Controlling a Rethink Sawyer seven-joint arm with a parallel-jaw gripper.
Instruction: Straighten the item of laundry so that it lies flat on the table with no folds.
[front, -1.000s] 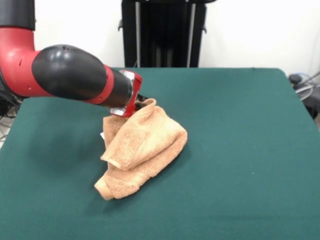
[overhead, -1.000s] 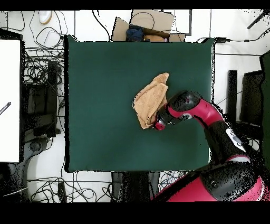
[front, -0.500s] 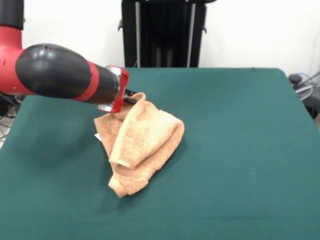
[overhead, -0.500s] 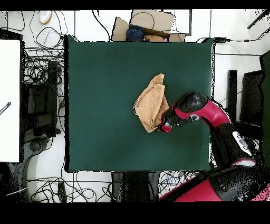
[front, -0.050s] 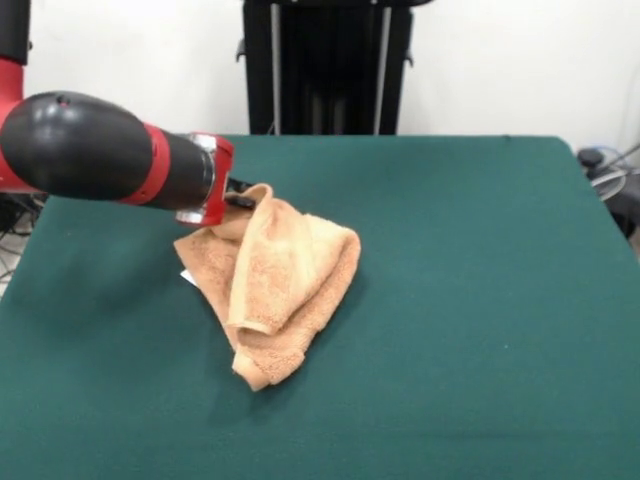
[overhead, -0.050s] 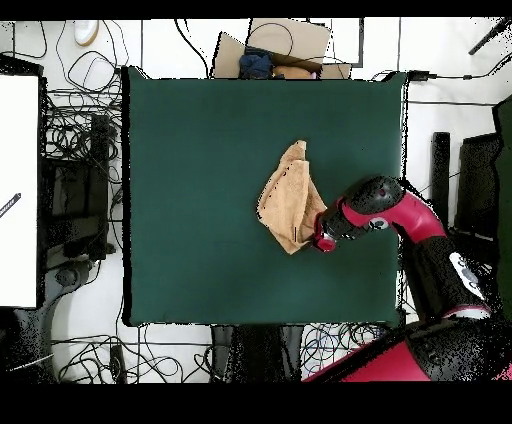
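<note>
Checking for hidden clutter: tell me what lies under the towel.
Only the green table shows around the bunched towel. Its folds cover whatever lies beneath; the gripper meets its top corner.

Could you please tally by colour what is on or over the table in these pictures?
Orange-tan: 1, the crumpled towel
Dark green: 1, the table covering
Red and black: 1, the arm, with its gripper at the towel's edge
Total: 3

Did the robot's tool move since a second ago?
Yes. In the front view the tool has slid left, away from the black stand behind the table, dragging the towel with it.
</note>
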